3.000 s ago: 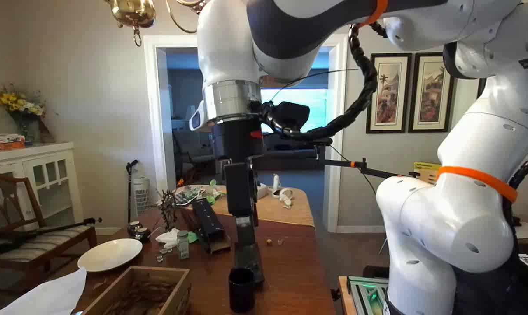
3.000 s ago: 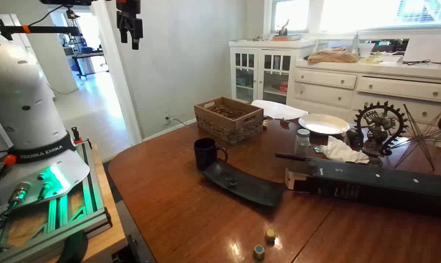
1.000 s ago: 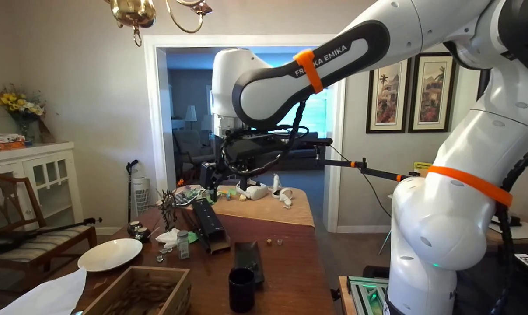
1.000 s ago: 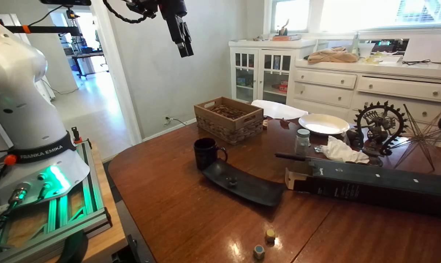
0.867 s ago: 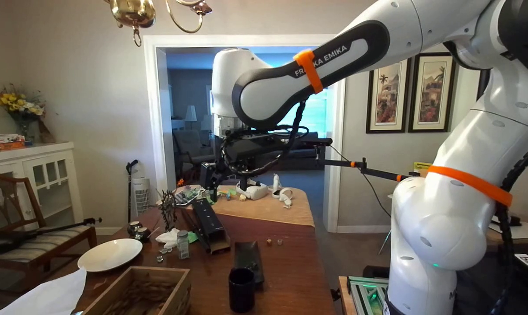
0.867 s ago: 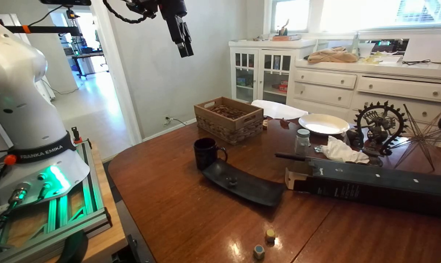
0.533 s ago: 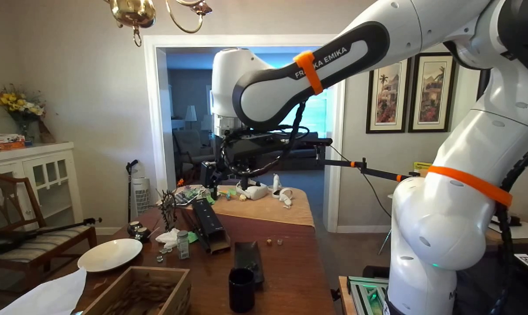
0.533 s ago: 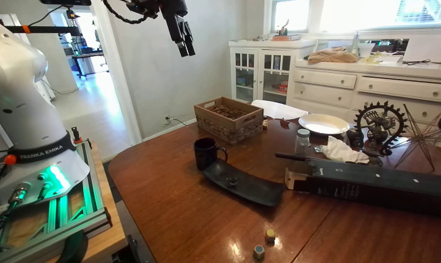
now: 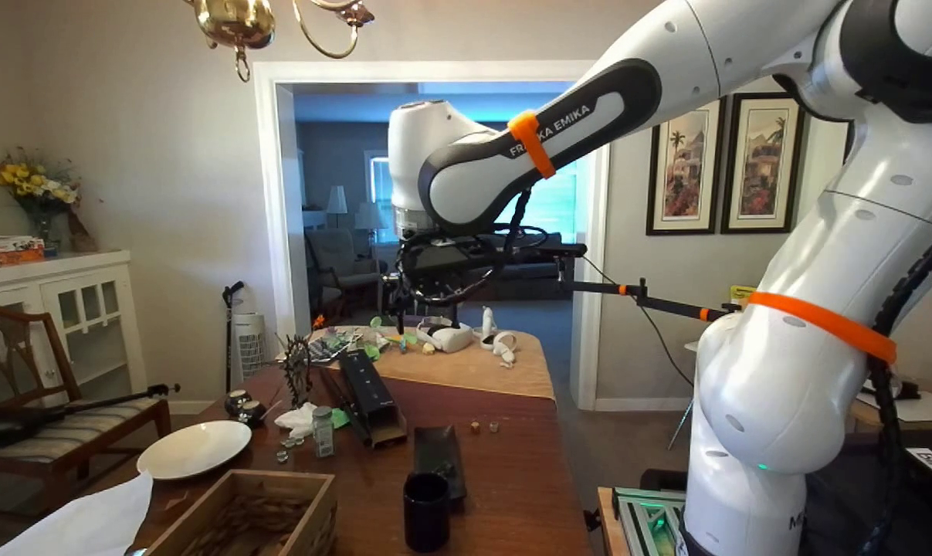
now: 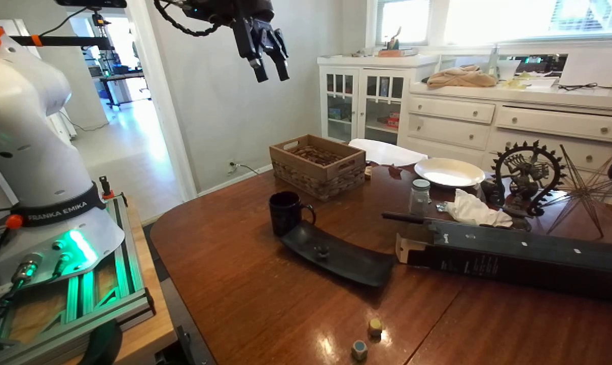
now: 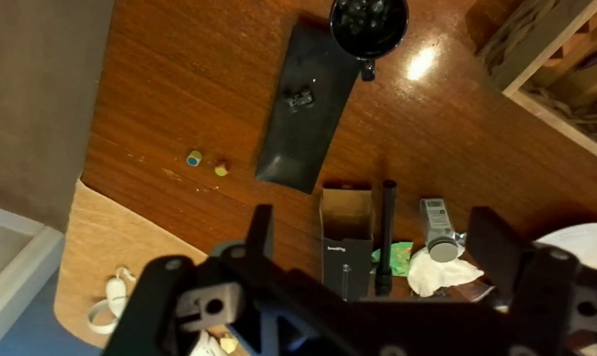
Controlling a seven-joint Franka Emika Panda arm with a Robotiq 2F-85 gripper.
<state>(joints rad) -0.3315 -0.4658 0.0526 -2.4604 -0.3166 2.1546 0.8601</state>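
Fingers [image 10: 283, 70] spread wide, grasping nothing, tips down, well above the worktop [image 10: 224, 253], presumably for clearance. Nearest, lower down and between them in the wrist view: black cardboard box [image 11: 347, 264], laid flat, likely for stability; lidded glass jar [image 11: 437, 225]. Farther out: curved black tray [image 11: 298, 143], upturned ends perhaps containing what looks like a toy car [image 11: 302, 99]; black mug [image 10: 284, 218] by its far end

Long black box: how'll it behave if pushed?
The long black box probably slides or pivots rather than rolling, given its flat sides. Its open end may crush, being thin-looking cardboard. The brown flap protruding there could bend.
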